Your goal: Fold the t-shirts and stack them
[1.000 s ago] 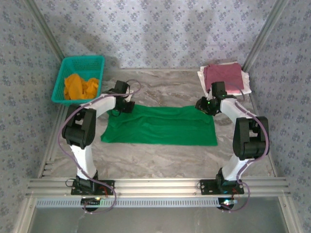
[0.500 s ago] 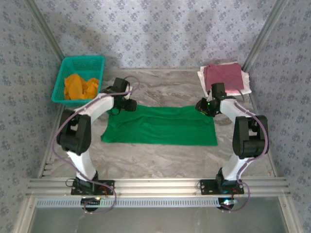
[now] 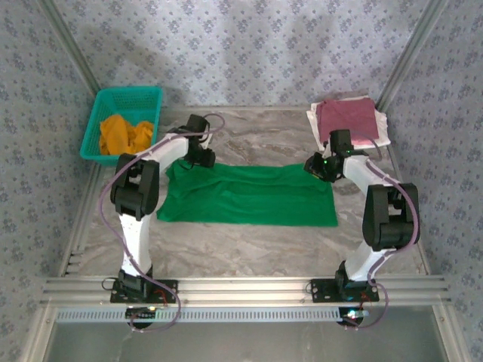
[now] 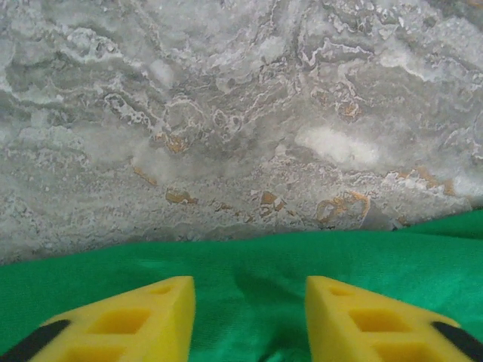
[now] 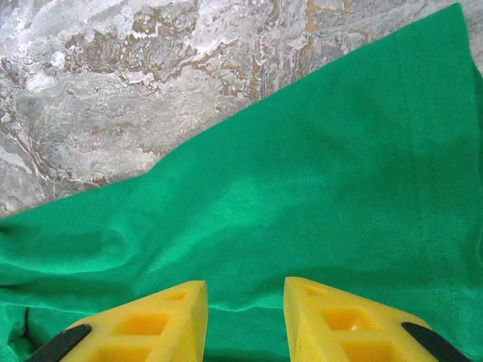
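from above: a grey marbled tabletop (image 3: 249,249) walled in by blue-flowered paper. in the middle, spread flat, a bright green t-shirt (image 3: 249,197). at its far left corner, the left hand (image 3: 198,157); at its far right corner, the right hand (image 3: 315,167), both low over the cloth. far left, a teal basket (image 3: 130,90) with a crumpled orange t-shirt (image 3: 124,134) inside. far right, a maroon-pink t-shirt (image 3: 347,119) folded on top of a white t-shirt (image 3: 383,130).

through the left wrist: marbled stone above, green cloth below, with the shirt's edge running across. yellow fingers (image 4: 136,324) parted, open over the shirt, a small ridge of cloth rising between them; cannot tell whether touching it.

through the right wrist: green cloth over most of the picture, bare stone at the top left. yellow fingers (image 5: 151,324) parted here too, open, with a fold line of the shirt crossing just ahead of them.
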